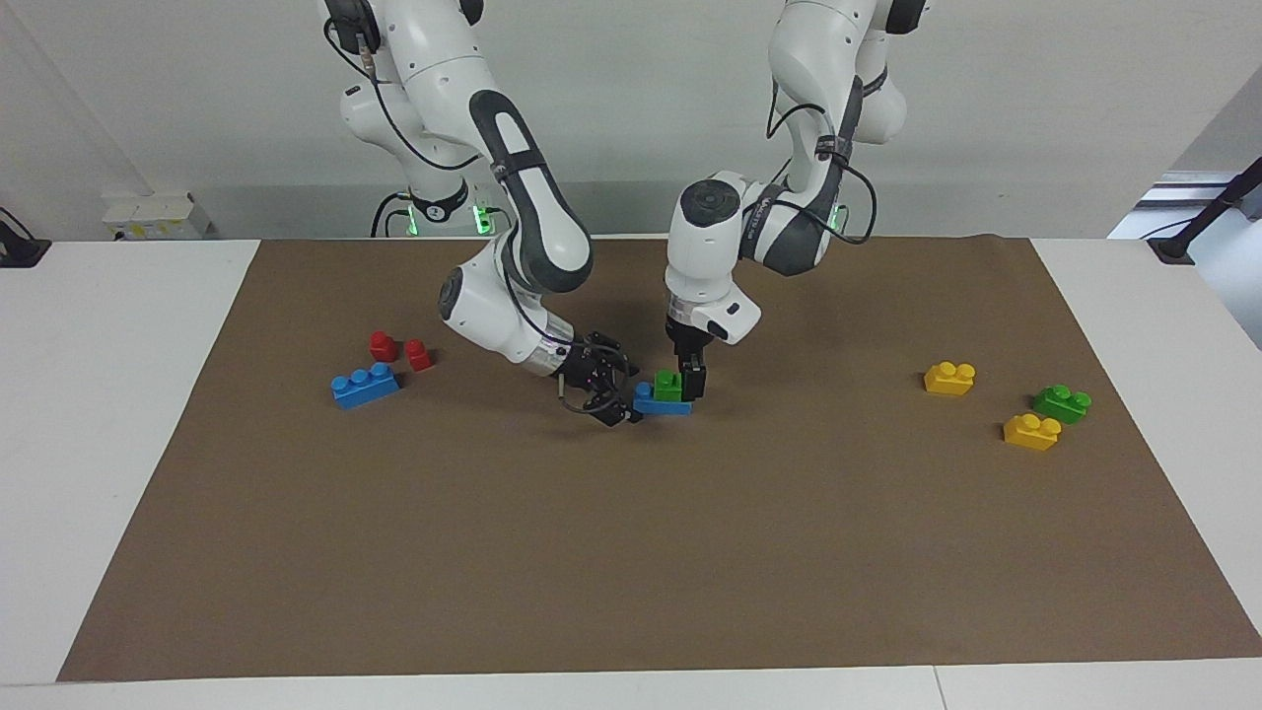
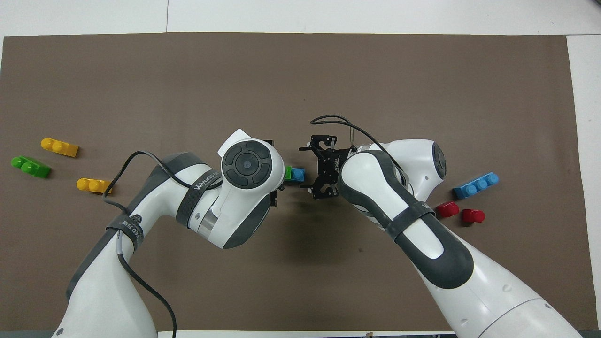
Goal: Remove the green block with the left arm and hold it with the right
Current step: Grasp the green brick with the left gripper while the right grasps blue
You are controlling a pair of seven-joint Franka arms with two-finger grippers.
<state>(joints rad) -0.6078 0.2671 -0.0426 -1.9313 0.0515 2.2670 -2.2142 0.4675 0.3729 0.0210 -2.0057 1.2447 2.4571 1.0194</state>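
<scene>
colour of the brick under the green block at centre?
Blue, clearest in the facing view.
</scene>
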